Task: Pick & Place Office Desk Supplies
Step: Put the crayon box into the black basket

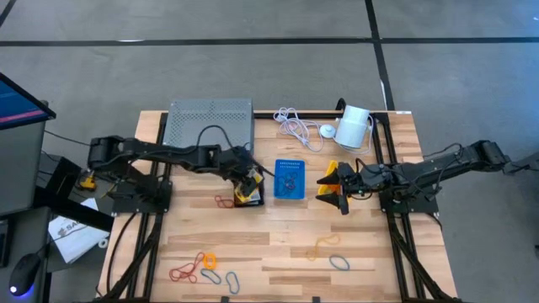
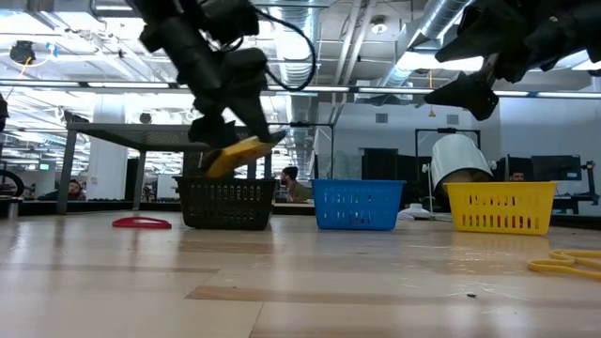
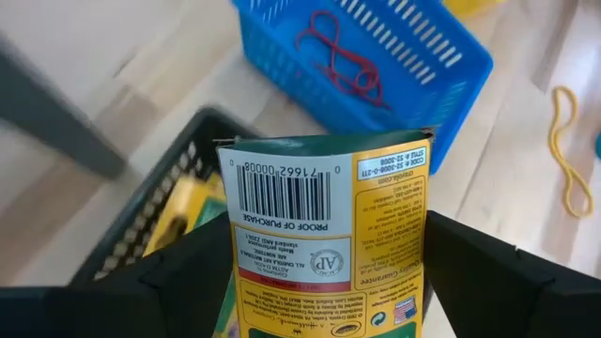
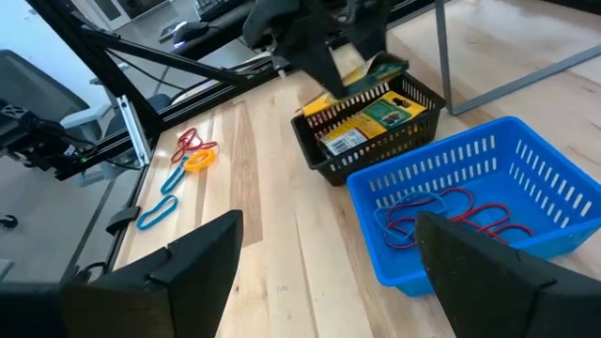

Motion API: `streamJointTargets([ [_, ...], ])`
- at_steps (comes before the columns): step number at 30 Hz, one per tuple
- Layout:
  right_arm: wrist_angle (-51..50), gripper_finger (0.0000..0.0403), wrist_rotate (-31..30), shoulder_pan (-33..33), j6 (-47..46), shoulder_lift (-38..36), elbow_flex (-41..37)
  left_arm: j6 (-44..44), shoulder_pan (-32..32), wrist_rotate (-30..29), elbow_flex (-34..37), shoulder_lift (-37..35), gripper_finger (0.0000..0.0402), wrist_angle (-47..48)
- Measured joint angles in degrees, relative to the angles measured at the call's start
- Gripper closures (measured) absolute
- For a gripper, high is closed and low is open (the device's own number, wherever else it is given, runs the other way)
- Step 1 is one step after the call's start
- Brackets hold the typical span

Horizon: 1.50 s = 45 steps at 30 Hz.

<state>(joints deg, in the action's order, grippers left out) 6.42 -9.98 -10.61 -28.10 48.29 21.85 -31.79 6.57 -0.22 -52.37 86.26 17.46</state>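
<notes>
Worktop (image 1: pixel 278 244) carried three bins: black bin (image 4: pixel 371 131), blue bin (image 1: pixel 290 179), yellow bin (image 2: pixel 500 207). Left hand (image 3: pixel 324 282) clenched one yellow card packet (image 3: pixel 329 235) just above black bin. Right hand (image 4: pixel 329 272) released, above yellow bin. Right wrist view showed more packets inside black bin; red loops (image 4: pixel 441 211) lay in blue.

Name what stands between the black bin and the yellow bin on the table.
The blue bin stands between the black bin and the yellow bin, holding red loops; the low view shows the row.
</notes>
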Motion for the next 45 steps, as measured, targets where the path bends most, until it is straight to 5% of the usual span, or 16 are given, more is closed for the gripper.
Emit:
streamJointTargets([
  [9, -0.2, 0.0094, 0.0, -2.4, 0.0, 0.0, 0.0, 2.1, 0.7, -4.3, -6.2, 4.6, 0.0092, 10.7],
  [45, -0.1, 0.0094, 0.9, -2.9, 0.0, 0.0, 0.0, -3.0, 0.7, -4.1, -6.3, 4.7, 0.0091, 11.2],
])
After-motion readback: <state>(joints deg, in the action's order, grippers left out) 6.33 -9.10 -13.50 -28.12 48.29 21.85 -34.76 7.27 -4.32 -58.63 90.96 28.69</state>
